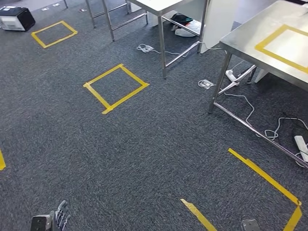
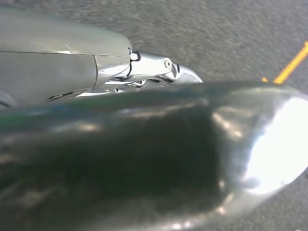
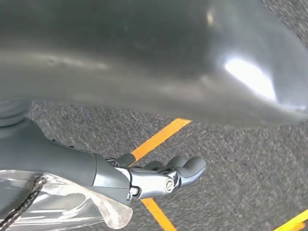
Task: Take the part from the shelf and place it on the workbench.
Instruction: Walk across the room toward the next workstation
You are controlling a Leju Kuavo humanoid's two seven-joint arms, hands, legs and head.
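In the right wrist view my right hand [image 3: 160,178] hangs above the carpet with its fingers curled. It holds nothing; the clear plastic is a cover on the hand itself, with a braided cable under it. At the right of the head view stands the steel workbench [image 1: 250,33], with a yellow tape rectangle [image 1: 284,44] on its top. My left hand [image 1: 60,217] sits at the bottom left edge of that view, fingers apart and nothing in them. Its shiny thumb [image 2: 156,67] shows over the floor.
Grey carpet carries yellow tape squares [image 1: 115,87] [image 1: 54,33] and tape lines [image 1: 267,177]. White cables and a power strip [image 1: 301,147] lie under the workbench. Another steel table [image 1: 160,7] stands at the back, and a white box [image 1: 15,18] sits far left.
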